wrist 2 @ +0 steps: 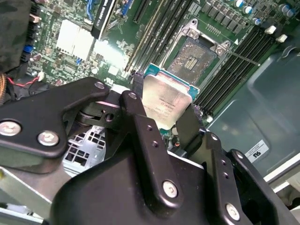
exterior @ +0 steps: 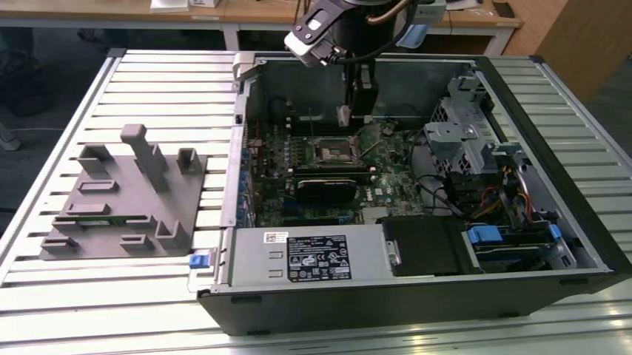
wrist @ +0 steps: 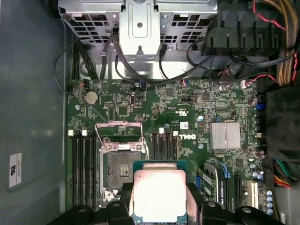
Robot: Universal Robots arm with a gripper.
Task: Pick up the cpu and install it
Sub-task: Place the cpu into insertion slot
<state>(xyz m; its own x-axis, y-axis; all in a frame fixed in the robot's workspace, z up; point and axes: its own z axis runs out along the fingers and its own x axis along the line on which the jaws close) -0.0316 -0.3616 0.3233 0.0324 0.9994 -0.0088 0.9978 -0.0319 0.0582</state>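
Exterior view: high, angled down, open black computer case [exterior: 415, 310] mid-frame. First wrist view straight down, second oblique; both close, sharing green motherboard [wrist: 187, 103], open square socket [wrist: 123, 171] [wrist 2: 194, 58], silvery square cpu [wrist: 159, 194] [wrist 2: 166, 101].

Matt silvery metal cpu [wrist: 159, 194] lid.

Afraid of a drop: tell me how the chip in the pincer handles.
The chip looks flat and rigid, unlikely to flex. Gripped by its thin edges in the pincer, it could slip or tilt. Being small, probably light.
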